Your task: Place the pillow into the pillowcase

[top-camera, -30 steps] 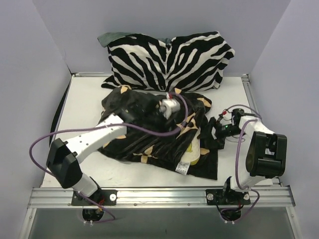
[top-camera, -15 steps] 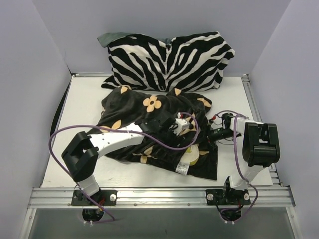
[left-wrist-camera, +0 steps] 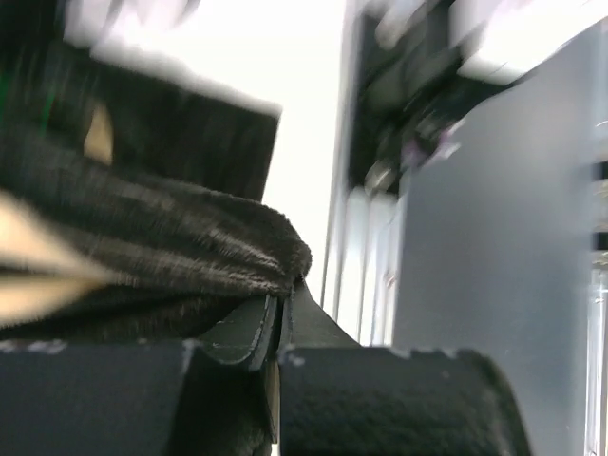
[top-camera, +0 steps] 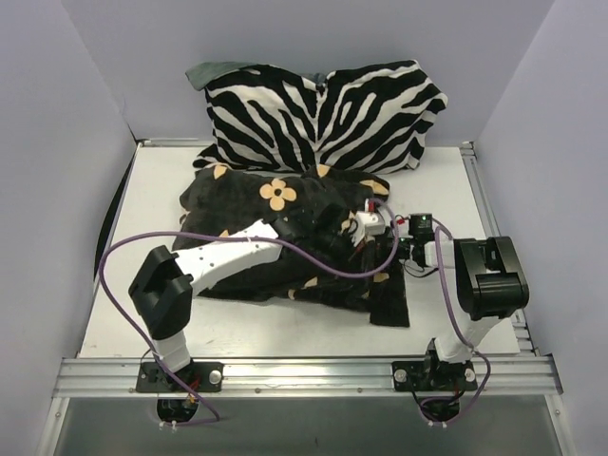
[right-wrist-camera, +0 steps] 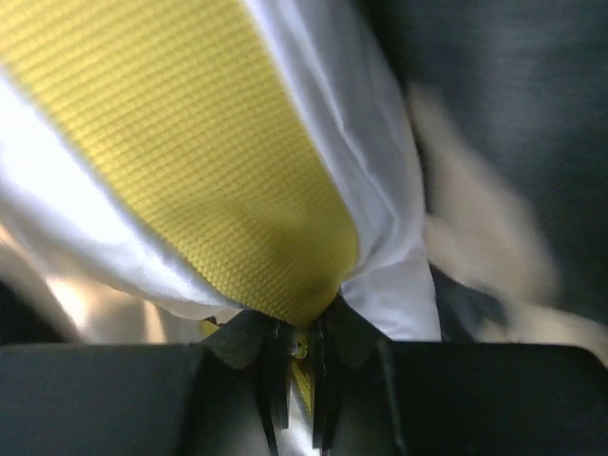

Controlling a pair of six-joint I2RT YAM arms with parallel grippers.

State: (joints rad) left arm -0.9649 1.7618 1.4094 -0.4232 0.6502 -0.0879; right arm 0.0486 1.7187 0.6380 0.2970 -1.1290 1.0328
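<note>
**Both end effectors pinch cloth at the right side of the pillowcase**

In the left wrist view, the left end effector (left-wrist-camera: 282, 318) has its two dark fingers (left-wrist-camera: 242, 332) pressed almost together. They nip a folded edge of the pillowcase (left-wrist-camera: 142, 247), whose black velvety pile bulges out just above the fingertips. A blurred tan motif shows at the left of that view. Beyond the fold there is bright table (left-wrist-camera: 304, 114) and part of a metal frame.

In the right wrist view, the right end effector (right-wrist-camera: 294, 347) is likewise closed to a narrow slit, and it grips the pillow (right-wrist-camera: 218, 171). The yellow woven band runs down into the gap between the fingers, with pale shiny fabric on both sides of it. Dark pillowcase cloth with a blurred tan patch fills the right of that view.

From the top camera, the two wrists meet close together at the right edge of the pillowcase (top-camera: 275, 204). The left arm reaches across the top of the fabric, and the right arm is folded in from its base. The pillowcase lies bunched and raised in the middle of the table (top-camera: 157, 199), with an orange flower facing up and a loose flap trailing toward the near right. No yellow of the pillow shows in this view, where the black cloth covers it. The zebra-striped cushion (top-camera: 323, 114) leans against the back wall, and its lower edge touches the far side of the pillowcase. Purple cables (top-camera: 104, 275) loop out from both arms.
</note>
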